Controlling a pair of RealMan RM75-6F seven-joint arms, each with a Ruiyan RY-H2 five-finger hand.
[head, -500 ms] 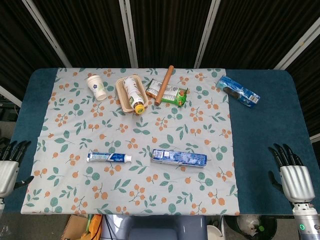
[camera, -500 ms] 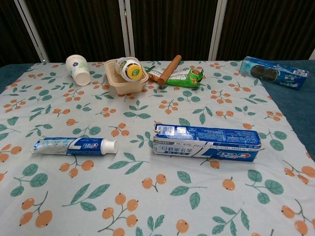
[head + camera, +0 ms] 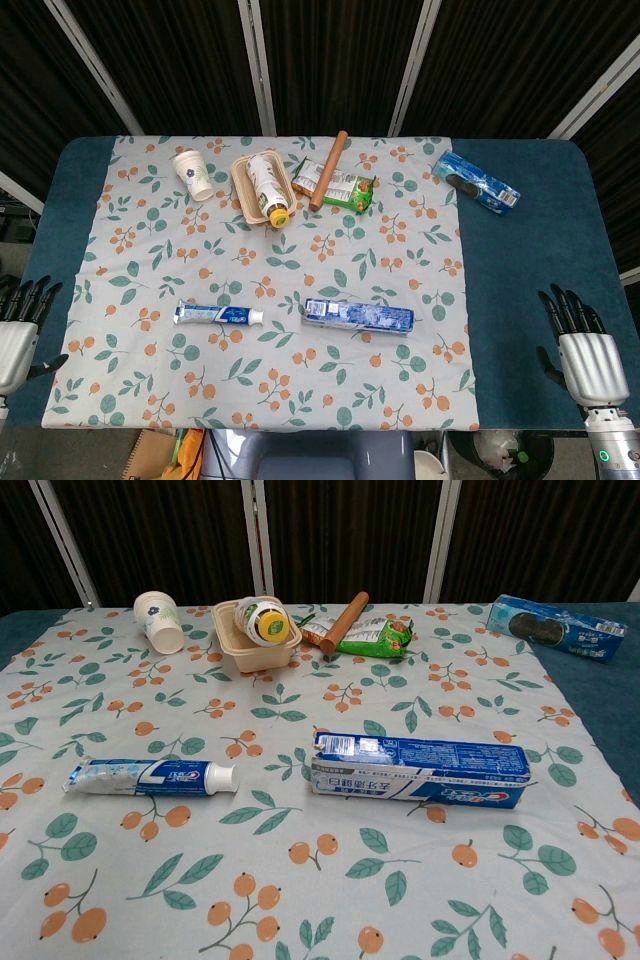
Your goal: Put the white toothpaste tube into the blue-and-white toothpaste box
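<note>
Head cam: high, looking steeply down, whole table (image 3: pixel 520 260). Chest cam: low, close, facing forward. Both share floral cloth (image 3: pixel 270 290) w/ its items.

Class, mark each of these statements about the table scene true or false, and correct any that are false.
1. The toothpaste tube lies on the floral cloth, apart from the toothpaste box. True.
2. The left hand holds the tube. False: it holds nothing and sits at the table's edge.
3. The bottle lies in the beige tray. True.
4. The paper cup stands upright. False: it lies on its side.
5. The right hand holds nothing, its fingers apart. True.
6. The cookie pack lies on the floral cloth. False: it lies on the blue table cover.
</note>
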